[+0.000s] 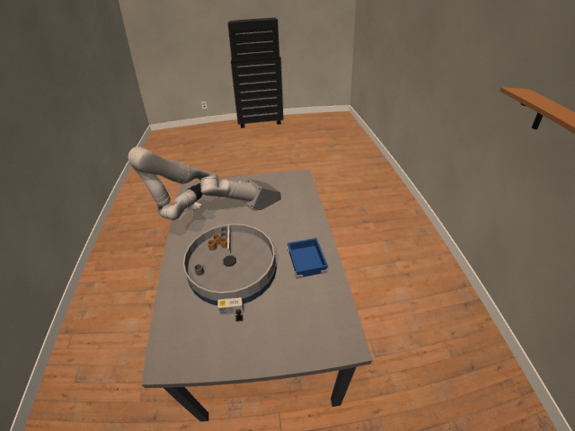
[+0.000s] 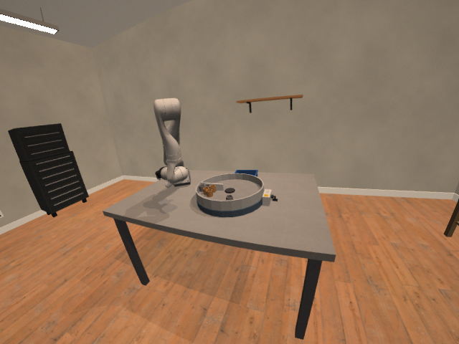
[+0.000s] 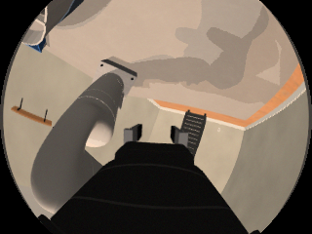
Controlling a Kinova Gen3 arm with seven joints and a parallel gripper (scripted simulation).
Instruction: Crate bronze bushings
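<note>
The round walled turning table point(image 1: 229, 264) stands in the middle of the grey table. A small cluster of bronze bushings point(image 1: 216, 241) stands upright at its back left, next to a thin divider wall point(image 1: 230, 239); the cluster also shows in the exterior view point(image 2: 209, 190). One steel bushing point(image 1: 199, 269) stands at the left of the turning table, and another point(image 1: 224, 230) stands behind the bronze ones. The blue crate point(image 1: 306, 256) sits to the right of the turning table and holds nothing. My gripper point(image 1: 197, 205) is open and empty, low at the table's back left corner, apart from the turning table. In the wrist view its fingers point away from the table top.
A black hub point(image 1: 229, 260) sits at the turning table's centre. A small control box with a yellow label point(image 1: 229, 303) stands at its front rim. My arm's base point(image 1: 260, 195) is at the back of the table. A black cabinet point(image 1: 255, 72) stands against the far wall.
</note>
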